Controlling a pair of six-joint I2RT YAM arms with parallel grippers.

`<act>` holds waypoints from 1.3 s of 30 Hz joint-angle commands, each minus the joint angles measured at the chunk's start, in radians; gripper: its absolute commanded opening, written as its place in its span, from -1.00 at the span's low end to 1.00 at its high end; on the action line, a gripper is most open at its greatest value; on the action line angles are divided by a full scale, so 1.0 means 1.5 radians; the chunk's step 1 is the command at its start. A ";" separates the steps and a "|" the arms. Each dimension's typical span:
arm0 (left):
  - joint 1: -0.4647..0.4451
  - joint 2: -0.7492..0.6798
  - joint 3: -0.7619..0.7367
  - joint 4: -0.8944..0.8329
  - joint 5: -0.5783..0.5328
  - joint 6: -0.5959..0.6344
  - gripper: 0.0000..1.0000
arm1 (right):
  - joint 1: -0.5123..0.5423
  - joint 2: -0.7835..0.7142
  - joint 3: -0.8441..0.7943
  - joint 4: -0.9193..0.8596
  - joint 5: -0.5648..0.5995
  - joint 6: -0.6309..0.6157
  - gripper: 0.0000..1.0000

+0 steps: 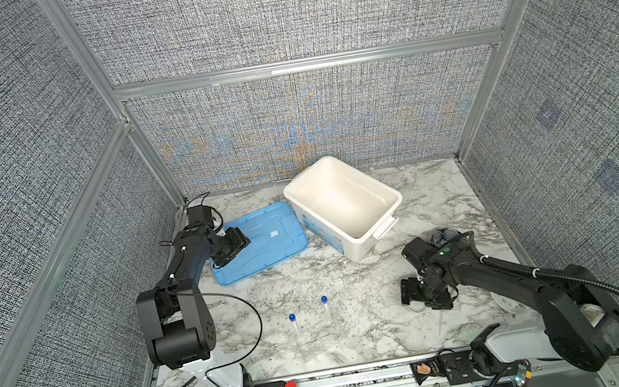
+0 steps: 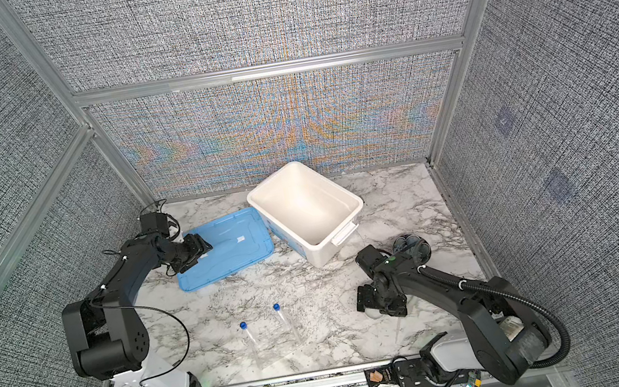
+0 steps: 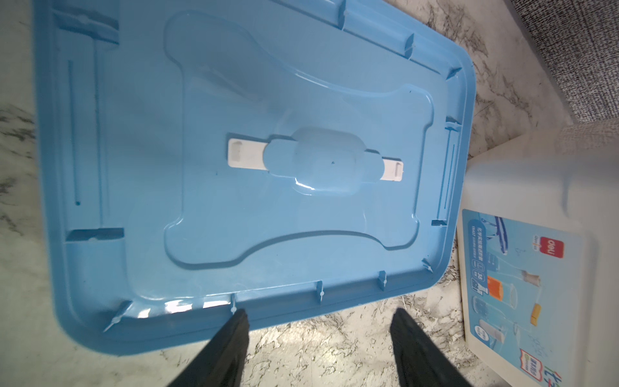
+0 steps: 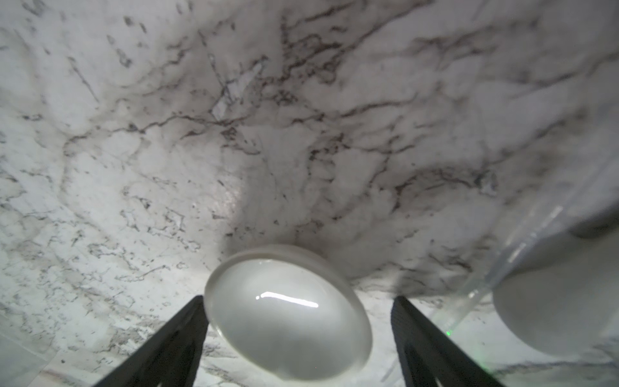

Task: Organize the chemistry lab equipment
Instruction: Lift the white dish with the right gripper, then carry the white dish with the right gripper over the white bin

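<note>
Right pincer (image 4: 298,298) hangs low over the table (image 4: 301,117) with its fingers spread wide around a small white bowl (image 4: 288,321). One finger sits right at the bowl's edge and the other stands clear of it, so nothing is gripped. The bowl rests on the marble near the right front of the table, well apart from the white bin (image 1: 347,205) at the back, which looks empty.

The left pincer (image 3: 320,311) is also open and empty, poised just over the near edge of the blue lid (image 3: 268,167) that lies flat beside the bin. Two clear tubes with blue caps lie on the table toward the front middle, one (image 1: 297,331) near the other (image 1: 330,313).

As for the bowl, it looks glazed and hard (a bright glint runs across it), so I would expect it to be stiff, fairly light and slippery, and likely to chip if dropped. Whether it sits mouth up or mouth down I cannot tell. Its curved side would probably squirt out of a loose pinch. The safer hold seems to be square across the widest part, fingers on opposite sides of the rim and centred.
</note>
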 commanded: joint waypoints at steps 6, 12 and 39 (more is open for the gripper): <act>0.000 -0.001 0.008 0.005 -0.007 0.016 0.37 | 0.016 0.046 -0.018 0.046 -0.004 0.005 0.59; 0.000 0.000 0.014 0.002 -0.004 0.020 0.37 | 0.024 0.034 -0.018 0.037 0.011 0.020 0.29; 0.000 -0.001 -0.007 0.031 -0.006 0.024 0.37 | -0.053 0.075 0.508 0.010 0.061 -0.131 0.13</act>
